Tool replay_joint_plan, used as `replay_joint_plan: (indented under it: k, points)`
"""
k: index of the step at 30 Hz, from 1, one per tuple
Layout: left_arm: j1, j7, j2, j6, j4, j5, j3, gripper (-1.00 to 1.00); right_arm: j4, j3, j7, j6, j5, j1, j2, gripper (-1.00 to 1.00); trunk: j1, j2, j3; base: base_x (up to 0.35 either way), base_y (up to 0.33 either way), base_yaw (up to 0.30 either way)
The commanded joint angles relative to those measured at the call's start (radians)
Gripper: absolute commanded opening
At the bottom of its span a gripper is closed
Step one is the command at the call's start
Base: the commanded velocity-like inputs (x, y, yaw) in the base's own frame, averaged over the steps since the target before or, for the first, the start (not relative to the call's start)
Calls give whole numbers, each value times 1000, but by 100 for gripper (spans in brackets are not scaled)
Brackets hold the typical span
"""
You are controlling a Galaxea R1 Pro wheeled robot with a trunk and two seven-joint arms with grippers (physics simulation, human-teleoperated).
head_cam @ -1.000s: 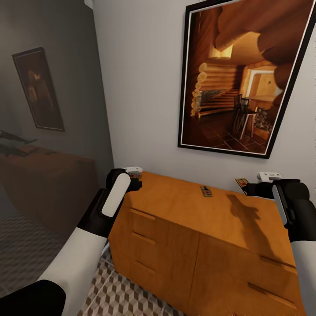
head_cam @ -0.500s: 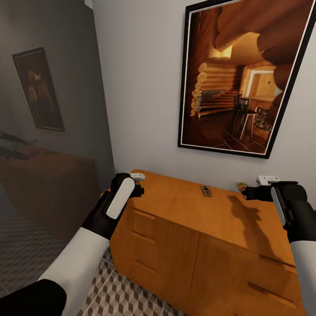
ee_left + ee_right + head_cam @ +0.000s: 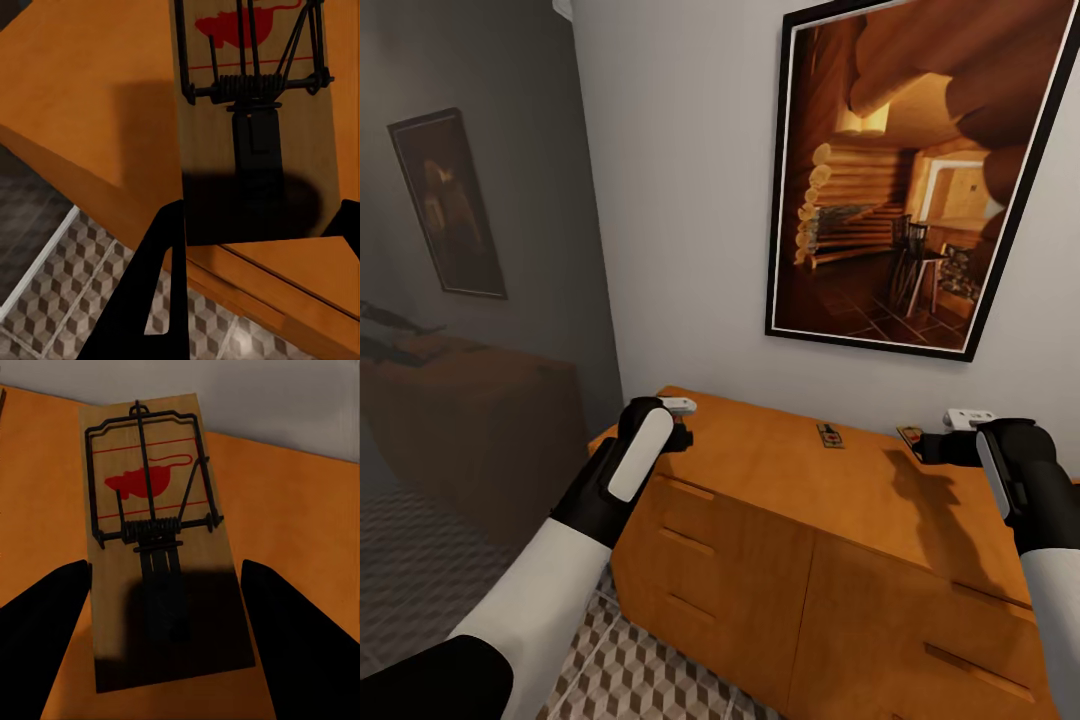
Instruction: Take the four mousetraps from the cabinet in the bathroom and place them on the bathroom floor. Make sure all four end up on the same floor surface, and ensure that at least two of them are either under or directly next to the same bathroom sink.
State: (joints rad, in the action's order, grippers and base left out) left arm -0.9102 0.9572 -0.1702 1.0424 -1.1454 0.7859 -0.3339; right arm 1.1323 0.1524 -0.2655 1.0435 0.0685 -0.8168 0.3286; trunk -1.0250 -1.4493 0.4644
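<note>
— What is seen on the cabinet [image 3: 780, 500]?

— A low orange-brown cabinet with drawer fronts and slim bar handles is seen from the head camera, set against a pale wall under a large framed picture of a log interior [image 3: 905, 175]. One mousetrap [image 3: 829, 435] is seen lying flat on the top, near the back edge, between the two arms. A second mousetrap [image 3: 910, 435] is partly visible just beside the right gripper [image 3: 935, 445].

— How is the right gripper held?

— In the right wrist view its two dark fingers [image 3: 300, 645] are spread wide, one on either side of that mousetrap [image 3: 161, 540], and it is held between them. The trap is held above the cabinet top [image 3: 300, 525], its wire bar, spring and red mouse print facing up.

— And the left gripper [image 3: 678, 432]?

— It is placed over the cabinet's left corner. In the left wrist view a third mousetrap [image 3: 251, 120] is seen between the fingers [image 3: 161, 285], held up off the cabinet top [image 3: 90, 97], over its edge. The fingers are held apart at the trap's two sides.

— What is visible of the floor?

— Cube-patterned tiles [image 3: 650, 670] are seen below the cabinet front, and again past the cabinet edge [image 3: 67, 292] in the left wrist view. A second, darker framed picture [image 3: 448, 205] is hung on the grey wall at the left.
</note>
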Motion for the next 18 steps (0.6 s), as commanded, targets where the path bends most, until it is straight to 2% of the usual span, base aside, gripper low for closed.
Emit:
replay_joint_plan:
  k: [1, 9, 18]
  points:
    - [-1, 10, 0, 4, -1, 8, -2, -100, 1, 1, -8, 4, 8, -1, 0, -100, 0, -1, 1, 0, 0, 0]
    - [-1, 6, -2, 2, -1, 9, -4, -100, 9, 2, -9, 4, 9, -1, 2, -100, 0, -1, 1, 0, 0, -48]
    - [-1, 6, -3, 2, -2, 9, -5, -100, 10, 2, -9, 4, 10, -1, 8, -100, 0, -1, -2, 0, 0, -245]
